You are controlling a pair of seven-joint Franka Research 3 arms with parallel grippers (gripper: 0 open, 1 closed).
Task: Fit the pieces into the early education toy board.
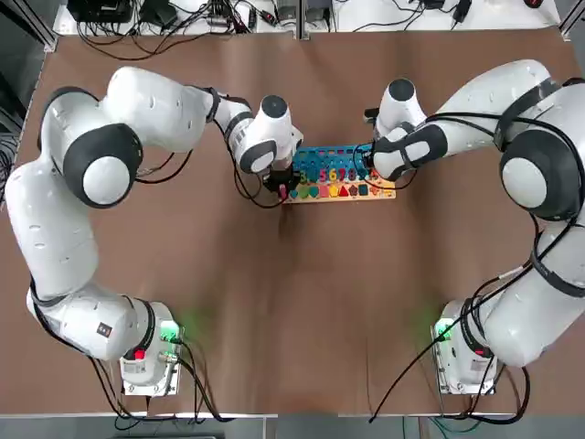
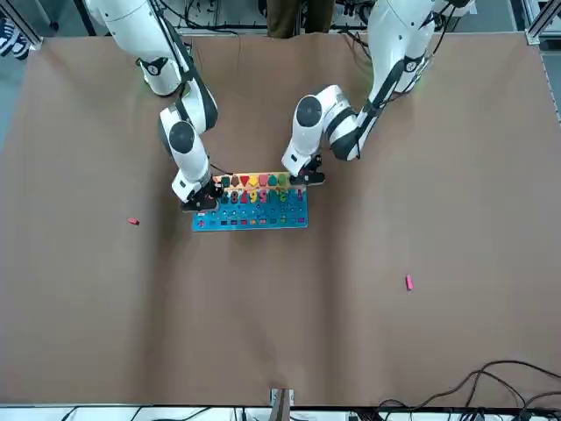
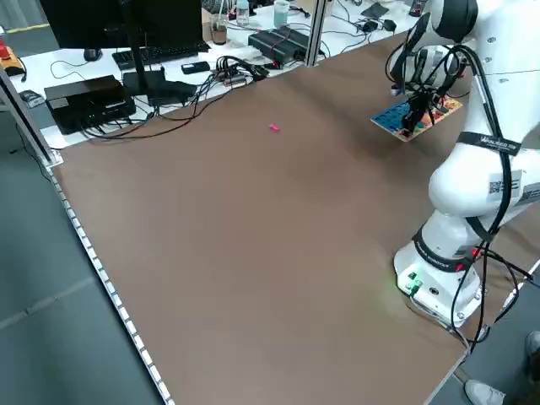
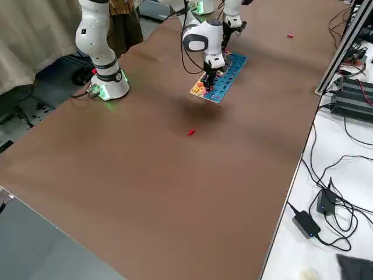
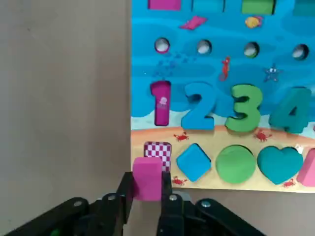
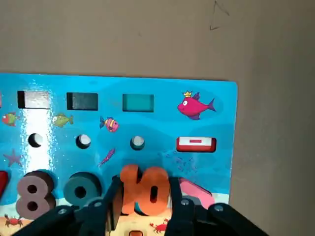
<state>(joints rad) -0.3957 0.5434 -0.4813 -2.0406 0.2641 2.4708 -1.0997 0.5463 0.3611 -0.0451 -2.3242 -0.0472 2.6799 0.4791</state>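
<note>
A brown surface [image 2: 368, 351] carries the board [image 2: 252, 202] at its middle, with cables and electronics along the edges. The left claw [image 5: 146, 196] grips a pink block [image 5: 147, 178] over the board's checkered slot; the right claw [image 6: 143, 202] pinches the orange "10" [image 6: 143, 190]. The front and right side views show both stray pieces: a red one [image 2: 133, 221] and a pink one [image 2: 408, 281], well apart from the board.

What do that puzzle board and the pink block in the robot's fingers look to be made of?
The toy board looks like wood: a glossy printed blue top and a pale printed strip below. The pink block, held in the left gripper, looks like matte painted wood, thick and square-edged, though dense foam is possible.
</note>
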